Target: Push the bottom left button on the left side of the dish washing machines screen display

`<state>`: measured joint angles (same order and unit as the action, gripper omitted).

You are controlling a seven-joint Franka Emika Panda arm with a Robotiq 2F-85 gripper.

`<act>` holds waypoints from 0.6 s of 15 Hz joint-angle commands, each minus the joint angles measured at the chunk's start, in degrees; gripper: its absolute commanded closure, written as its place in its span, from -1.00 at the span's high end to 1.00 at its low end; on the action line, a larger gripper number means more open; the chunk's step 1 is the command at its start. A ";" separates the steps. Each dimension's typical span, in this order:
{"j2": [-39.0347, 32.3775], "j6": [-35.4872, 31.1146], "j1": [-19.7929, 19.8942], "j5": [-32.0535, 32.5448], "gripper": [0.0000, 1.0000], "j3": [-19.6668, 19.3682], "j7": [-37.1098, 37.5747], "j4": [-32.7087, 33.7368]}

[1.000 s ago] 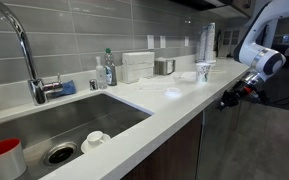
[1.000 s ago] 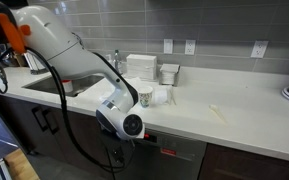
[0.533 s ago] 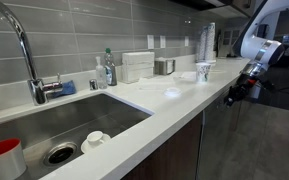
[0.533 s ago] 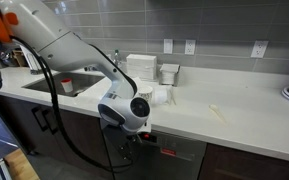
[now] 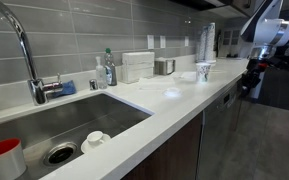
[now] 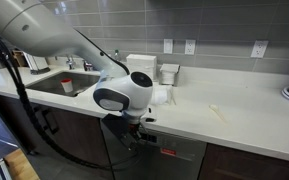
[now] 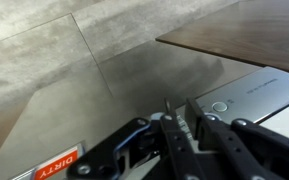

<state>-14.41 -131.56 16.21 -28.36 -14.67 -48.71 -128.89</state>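
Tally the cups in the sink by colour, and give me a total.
Red: 1, the red cup
White: 1, the white cup
Total: 2 cups in the sink

A white countertop (image 5: 179, 105) carries a soap bottle (image 5: 106, 70) and white boxes (image 5: 137, 66). 1 cup (image 5: 204, 71) stands apart from them.

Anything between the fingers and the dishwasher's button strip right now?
Nothing shows in the wrist view: the gripper sits right beside the dishwasher's button strip, with no object between.
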 commanded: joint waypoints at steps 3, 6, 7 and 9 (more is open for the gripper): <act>11.90 -4.38 1.57 8.34 0.34 -1.25 9.83 -7.06; 17.34 -7.22 2.45 6.06 0.78 -1.94 9.46 -10.02; 19.16 -7.27 2.62 5.30 0.94 -2.44 8.08 -10.90; 22.77 -7.44 2.47 2.78 1.00 -3.85 4.71 -12.44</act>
<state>1.89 -137.54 18.43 -22.86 -17.00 -40.22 -136.78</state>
